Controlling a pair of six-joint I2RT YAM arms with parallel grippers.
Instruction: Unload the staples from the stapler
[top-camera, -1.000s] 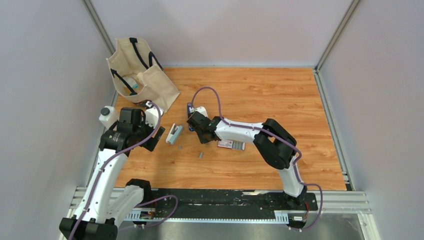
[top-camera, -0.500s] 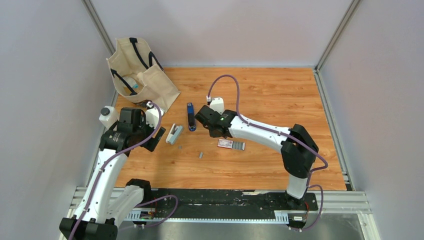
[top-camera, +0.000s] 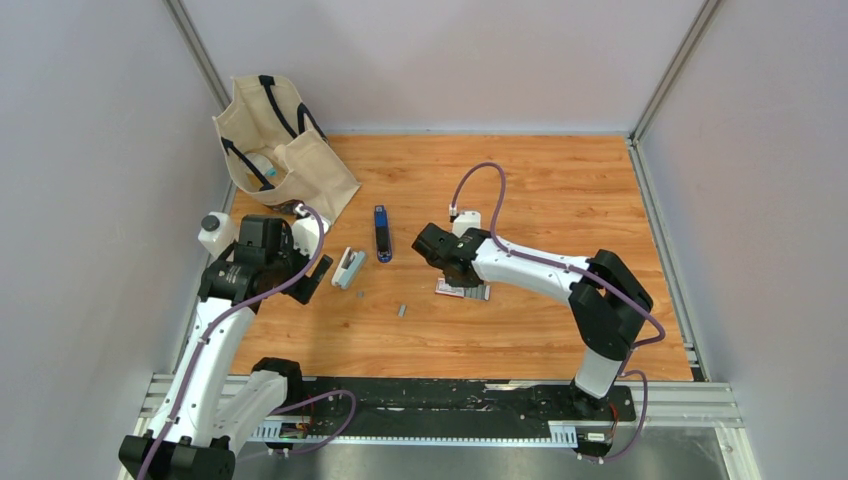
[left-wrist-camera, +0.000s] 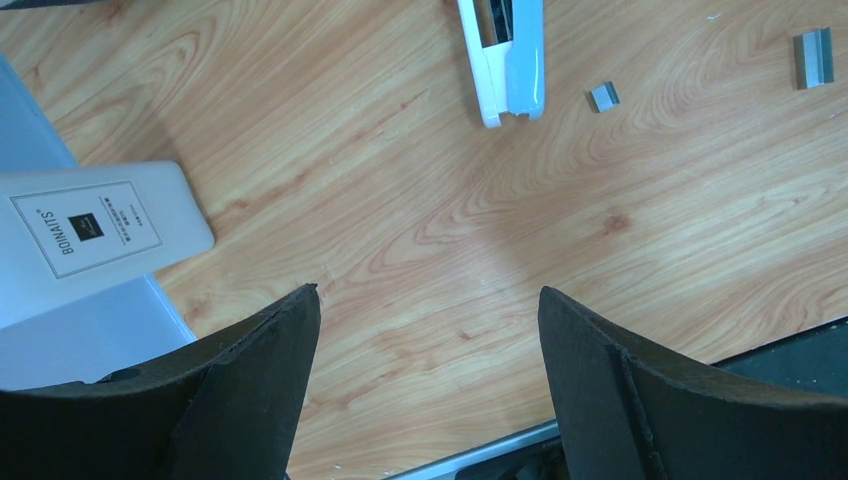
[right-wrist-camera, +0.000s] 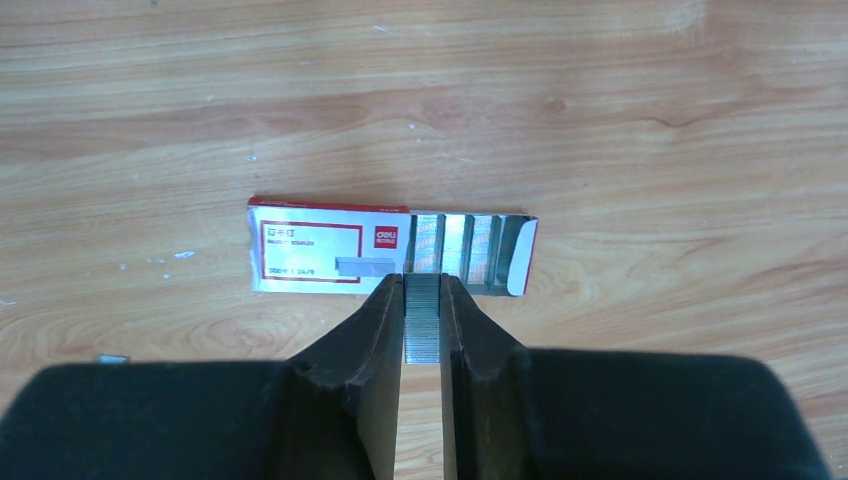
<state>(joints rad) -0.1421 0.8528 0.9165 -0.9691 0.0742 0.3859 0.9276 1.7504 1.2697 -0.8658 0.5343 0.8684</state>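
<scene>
Short silvery-grey metal strip of joined staples (right-wrist-camera: 422, 322) is pinched between the fingers of your right claw (right-wrist-camera: 422, 292), over the open end of the flat red-and-white cardboard box (right-wrist-camera: 325, 250). I can't tell whether it touches the box. A second ago that claw was down at the slim dark-blue stapler (top-camera: 382, 233). It has since swung right, and the stapler now lies alone on the wooden surface (top-camera: 560, 200). That likely means the strip is out and you're carrying it to the box. Strip looks straight, finely ridged and unbroken, with its near end hidden by the fingers. Small loose grey staple bits (left-wrist-camera: 604, 96) lie near the white plastic stapler (left-wrist-camera: 505, 50). Your left claw (left-wrist-camera: 428, 298) hasn't moved. It is spread wide and empty above the surface, beside the white bottle (left-wrist-camera: 90, 225).
</scene>
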